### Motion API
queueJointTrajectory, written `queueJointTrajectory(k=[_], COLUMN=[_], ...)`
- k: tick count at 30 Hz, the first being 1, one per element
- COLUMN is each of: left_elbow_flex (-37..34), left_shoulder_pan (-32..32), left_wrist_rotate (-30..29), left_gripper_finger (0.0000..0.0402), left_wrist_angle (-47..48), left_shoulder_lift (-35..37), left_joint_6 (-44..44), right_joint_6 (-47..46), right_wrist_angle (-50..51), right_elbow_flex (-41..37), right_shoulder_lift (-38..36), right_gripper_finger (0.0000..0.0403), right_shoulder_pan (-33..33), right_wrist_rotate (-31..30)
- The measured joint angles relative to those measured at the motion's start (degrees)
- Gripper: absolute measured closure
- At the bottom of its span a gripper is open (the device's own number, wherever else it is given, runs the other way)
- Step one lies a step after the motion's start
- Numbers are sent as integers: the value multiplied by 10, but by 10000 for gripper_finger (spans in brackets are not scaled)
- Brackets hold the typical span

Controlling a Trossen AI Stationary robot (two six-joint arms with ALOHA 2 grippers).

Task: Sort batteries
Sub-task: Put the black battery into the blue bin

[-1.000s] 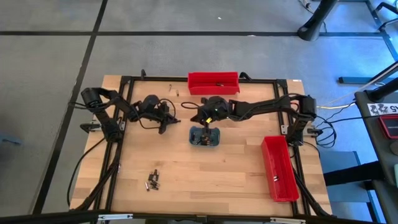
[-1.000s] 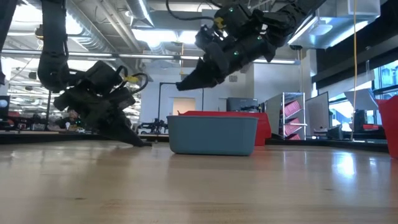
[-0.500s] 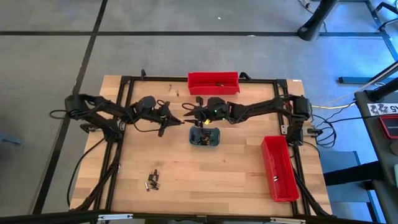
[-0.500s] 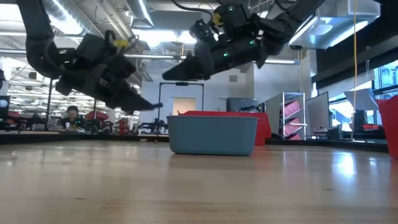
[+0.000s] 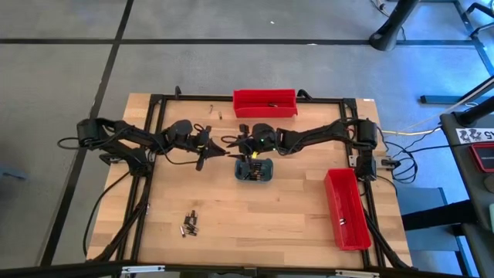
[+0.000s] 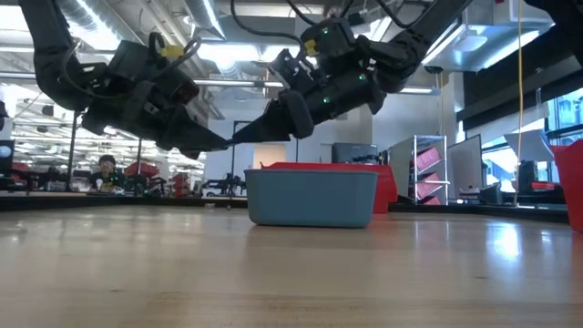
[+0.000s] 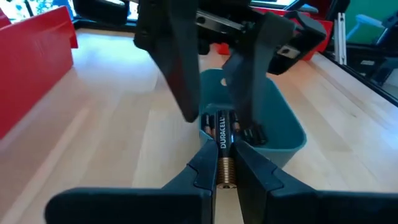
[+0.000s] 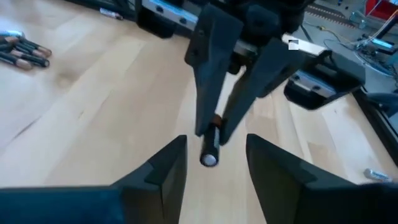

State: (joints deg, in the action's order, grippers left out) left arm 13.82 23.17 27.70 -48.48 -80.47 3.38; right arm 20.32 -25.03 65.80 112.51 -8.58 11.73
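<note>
A black-and-copper battery (image 7: 222, 142) hangs above the table just left of the grey-blue tray (image 5: 255, 171), with my left gripper (image 7: 222, 163) shut on it. My right gripper (image 8: 211, 168) is open and faces the left one; its fingers stand on either side of the battery's silvery free end (image 8: 208, 160) without touching it. In the high view the left gripper (image 5: 217, 147) and the right gripper (image 5: 232, 142) meet tip to tip. More batteries lie in the tray. A loose cluster of batteries (image 5: 189, 224) rests on the wood near the front left. My left gripper pinches the battery's copper end (image 7: 225, 171) between its two fingertips. The fingers come nearly level from the table's left and lie along the battery. Its black part sticks out beyond the tips toward the right gripper. The battery is clear of the table.
A red bin (image 5: 265, 102) stands at the far edge and another red bin (image 5: 346, 208) along the right side. A few small pieces (image 5: 213, 110) lie left of the far bin. A black frame (image 5: 154, 123) borders the wood. Bare wood lies in front of the tray.
My left gripper has risen from the tabletop with the battery and tipped up toward level, moving toward the right gripper. My right gripper has swung from over the tray toward the table's left, sunk a little, and opened around the battery's free end.
</note>
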Motion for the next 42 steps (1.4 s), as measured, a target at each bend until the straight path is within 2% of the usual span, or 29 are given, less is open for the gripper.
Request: queueJointTrajectory(k=[15, 30, 42], left_elbow_flex=[0, 0, 1], left_shoulder_pan=[0, 0, 0], left_wrist_rotate=[-9, -9, -11], left_gripper_finger=[374, 368, 356], left_wrist_angle=[-1, -2, 11], left_shoulder_lift=[0, 1, 1], left_joint_6=[3, -2, 2], right_joint_6=[-39, -67, -73], right_wrist_angle=[-3, -12, -18], right_elbow_flex=[0, 1, 1], right_shoulder_lift=[0, 18, 18], right_gripper_finger=[303, 317, 379], right_shoulder_pan=[0, 0, 0], right_wrist_rotate=[32, 33, 30])
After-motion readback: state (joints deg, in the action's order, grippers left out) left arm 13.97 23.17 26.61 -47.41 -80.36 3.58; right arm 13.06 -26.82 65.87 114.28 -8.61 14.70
